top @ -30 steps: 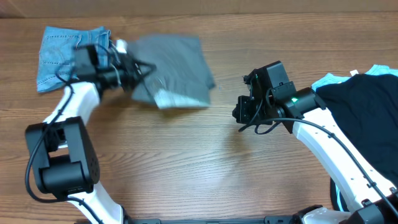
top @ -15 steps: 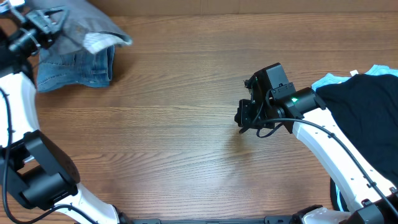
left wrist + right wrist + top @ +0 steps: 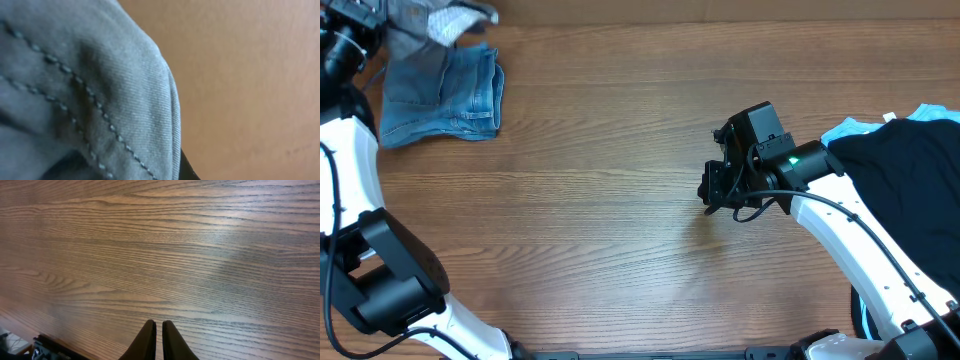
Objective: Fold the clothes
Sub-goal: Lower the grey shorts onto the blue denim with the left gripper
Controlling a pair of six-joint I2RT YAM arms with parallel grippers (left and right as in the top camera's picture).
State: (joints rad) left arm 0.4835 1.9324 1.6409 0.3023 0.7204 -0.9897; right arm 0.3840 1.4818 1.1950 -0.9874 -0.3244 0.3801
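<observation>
The grey trousers (image 3: pixel 432 16) hang bunched at the far left corner of the table (image 3: pixel 620 260), partly cut off by the top of the overhead view, with a whitish patch of lining showing. The left gripper (image 3: pixel 380 28) sits against that bundle. Its fingers cannot be made out in either view, but the cloth appears pinched between closed jaws. The left wrist camera's view is about half filled with grey twill and rows of stitching, pressed very close.

Just below the bundle, the denim shorts (image 3: pixel 442 92) lie flat along the left edge (the trousers overlap their upper edge).

The right gripper (image 3: pixel 712 188) hovers right of the table's middle, well apart from every garment. Its two fingers (image 3: pixel 148 341) are pressed together with nothing between them, above bare wood.

At the right edge a black garment (image 3: pixel 905 175) is spread out, with a pale-blue garment (image 3: pixel 932 112) peeking out from under it.
</observation>
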